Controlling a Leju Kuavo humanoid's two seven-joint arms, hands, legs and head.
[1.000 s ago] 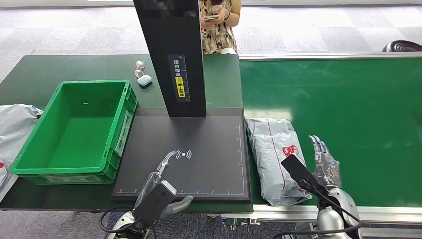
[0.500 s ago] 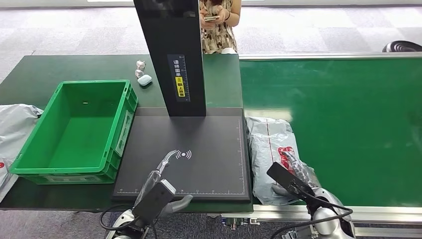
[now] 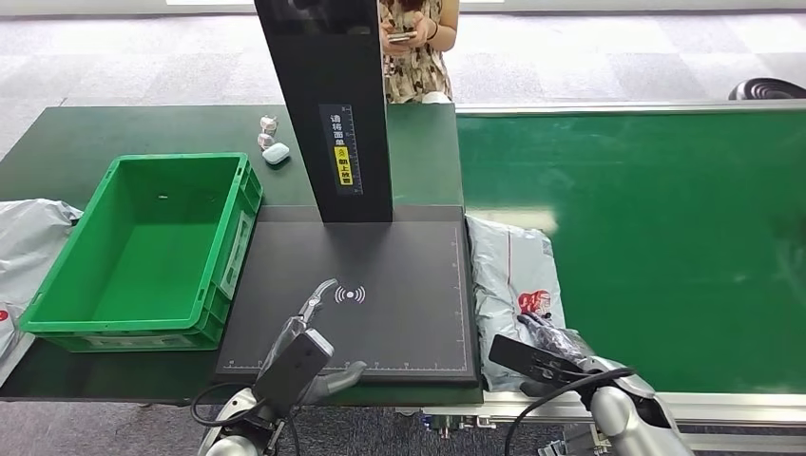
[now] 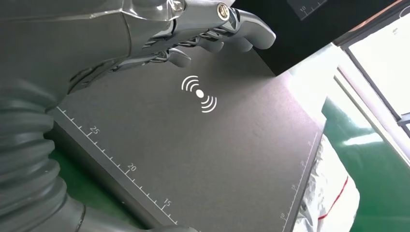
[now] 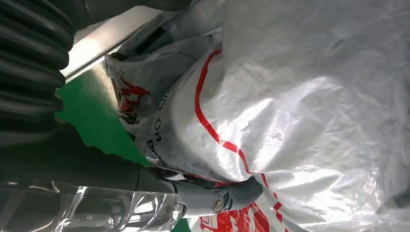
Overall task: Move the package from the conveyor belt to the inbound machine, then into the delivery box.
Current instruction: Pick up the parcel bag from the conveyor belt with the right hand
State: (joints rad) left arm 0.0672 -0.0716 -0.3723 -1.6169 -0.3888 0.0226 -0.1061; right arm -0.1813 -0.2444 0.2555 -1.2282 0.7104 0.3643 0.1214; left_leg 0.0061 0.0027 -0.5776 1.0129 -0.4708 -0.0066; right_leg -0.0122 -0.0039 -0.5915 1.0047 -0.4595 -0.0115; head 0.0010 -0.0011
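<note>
One package: grey plastic mailer bag (image 3: pixel 513 285) with red print, lying on the green conveyor belt (image 3: pixel 665 237), its long edge just beside the right edge of the inbound machine's black plate (image 3: pixel 380 256); the right wrist view shows its crinkled skin and a red stripe (image 5: pixel 290 106).
Right hand: right hand (image 3: pixel 551 344) at the near end of the package, in contact with the bag; in the wrist view a grey finger (image 5: pixel 227 195) presses into the plastic below the stripe. Whether the bag is actually gripped cannot be told.
Left hand: left hand (image 3: pixel 318 313) poised over the near part of the black plate, fingers (image 4: pixel 212 29) loosely extended and apart, holding nothing.
Inbound machine: flat black plate with ruler marks and a white signal symbol (image 3: pixel 350 294); upright black column (image 3: pixel 328 104) at its far edge carrying a yellow label.
Delivery box: green crate (image 3: pixel 67 313) to the left of the plate, touching its edge, on the dark green worktop (image 3: pixel 143 123).
Other items: small white case (image 3: pixel 277 152) and two small wrapped objects (image 3: pixel 267 130) on the worktop behind the crate; another grey bag (image 3: pixel 28 237) to the left of the crate; a person (image 3: pixel 418 47) standing behind the column, holding a phone.
</note>
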